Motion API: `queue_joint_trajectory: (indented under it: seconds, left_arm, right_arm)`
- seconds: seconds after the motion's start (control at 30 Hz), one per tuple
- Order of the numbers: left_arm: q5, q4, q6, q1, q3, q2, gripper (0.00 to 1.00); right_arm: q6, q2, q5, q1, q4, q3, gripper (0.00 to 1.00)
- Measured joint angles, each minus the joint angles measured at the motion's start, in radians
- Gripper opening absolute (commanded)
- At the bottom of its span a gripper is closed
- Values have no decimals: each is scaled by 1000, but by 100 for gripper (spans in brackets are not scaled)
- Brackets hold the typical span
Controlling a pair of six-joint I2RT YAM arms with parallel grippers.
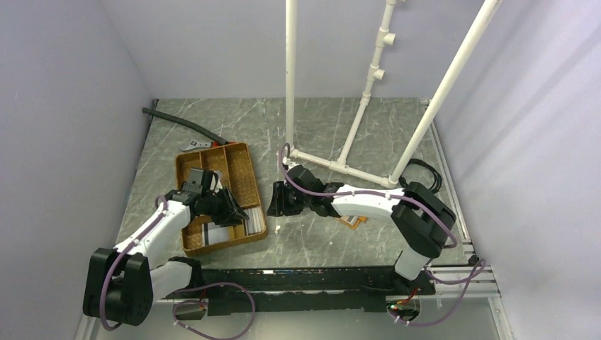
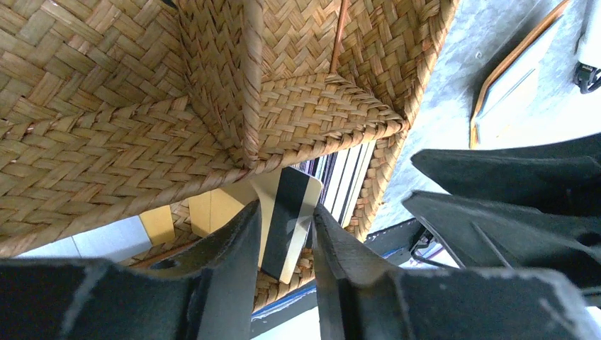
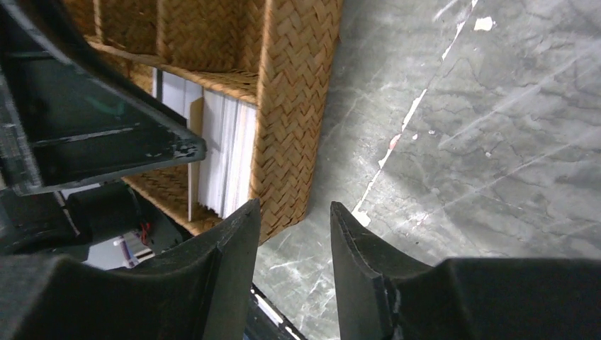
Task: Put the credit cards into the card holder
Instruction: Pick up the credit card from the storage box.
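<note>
Two hands | left hand (image 2: 287,212) narrow around striped credit card (image 2: 303,185) in tray (image 2: 106,106), grip unclear | right hand (image 3: 293,209) half-open, empty

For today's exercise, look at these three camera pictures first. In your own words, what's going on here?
Two robot arms are working at putting credit cards into a card holder. The left gripper is down in the woven tray with a cream card with a black stripe between its jaws; whether it is clamped is unclear. More white cards stand in the tray. The right gripper hovers open and empty beside the tray. The orange card holder lies on the table.
</note>
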Motion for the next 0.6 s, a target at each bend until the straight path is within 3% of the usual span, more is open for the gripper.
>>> queue_joint_trajectory:
  seconds: [0.1, 0.23, 0.37, 0.6]
  left_arm:
    - [0, 1, 3, 0, 0, 0, 31]
    - [-3, 0, 3, 0, 0, -2, 12]
    - [-11, -16, 9, 0, 4, -12, 0]
    - [-45, -87, 10, 0, 42, -14, 0]
  right_arm:
    - [17, 35, -6, 5, 5, 5, 42]
    - [27, 54, -10, 12, 5, 7, 41]
    - [29, 54, -9, 17, 3, 11, 39]
    - [20, 54, -2, 17, -10, 21, 38]
